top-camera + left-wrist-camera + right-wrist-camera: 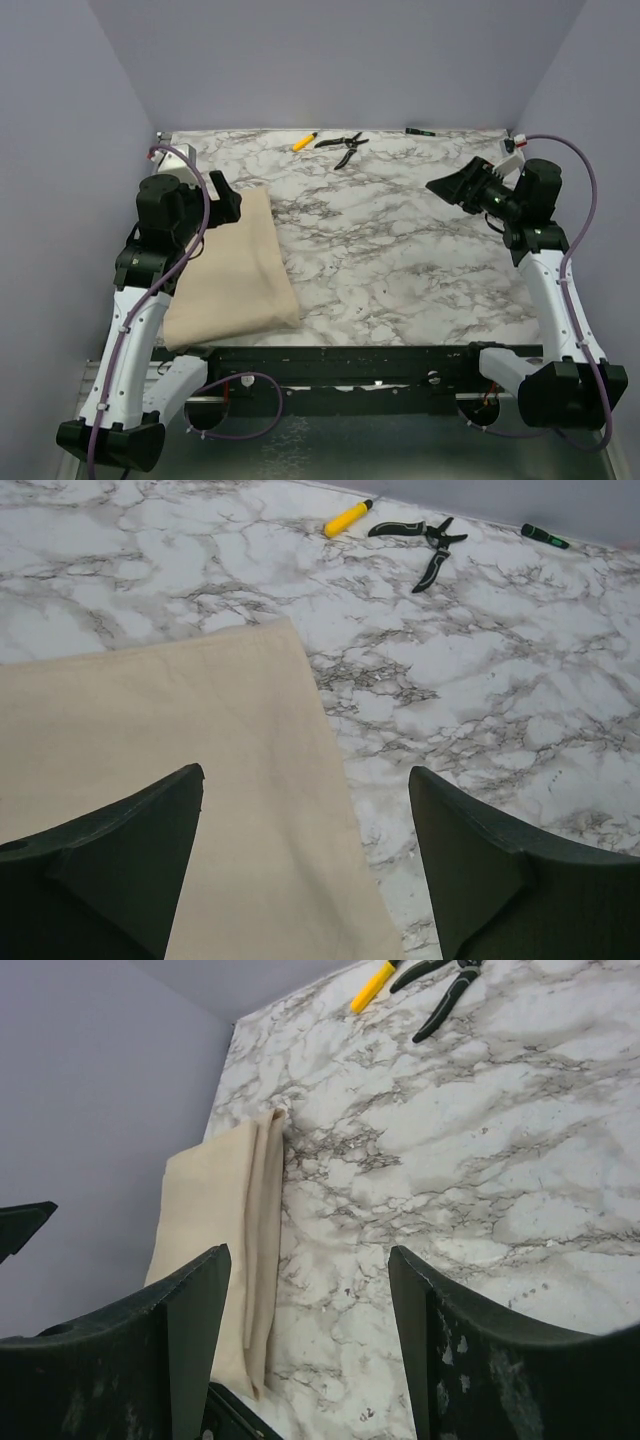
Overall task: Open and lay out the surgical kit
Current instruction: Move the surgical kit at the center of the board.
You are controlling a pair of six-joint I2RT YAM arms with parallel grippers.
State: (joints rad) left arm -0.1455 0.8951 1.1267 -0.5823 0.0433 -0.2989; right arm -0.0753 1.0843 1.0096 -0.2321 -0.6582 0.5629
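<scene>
Nothing is unwrapped yet: the beige cloth wrap [235, 265] lies folded on the table [400, 260], with the left hand [305, 775] and right hand [308, 1252] both wide and empty.

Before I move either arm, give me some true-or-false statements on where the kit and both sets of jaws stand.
1. The cloth wrap lies folded, not yet opened. True.
2. The wrap sits on the right side of the table. False: it lies on the left side, under the left arm.
3. The left gripper is clamped on the wrap. False: its jaws stand open above the wrap, closed on nothing.
4. The pliers lie beside the yellow pen at the far edge. True.
5. The right gripper holds the pen. False: its jaws are open and empty, and the pen lies on the table.
</scene>
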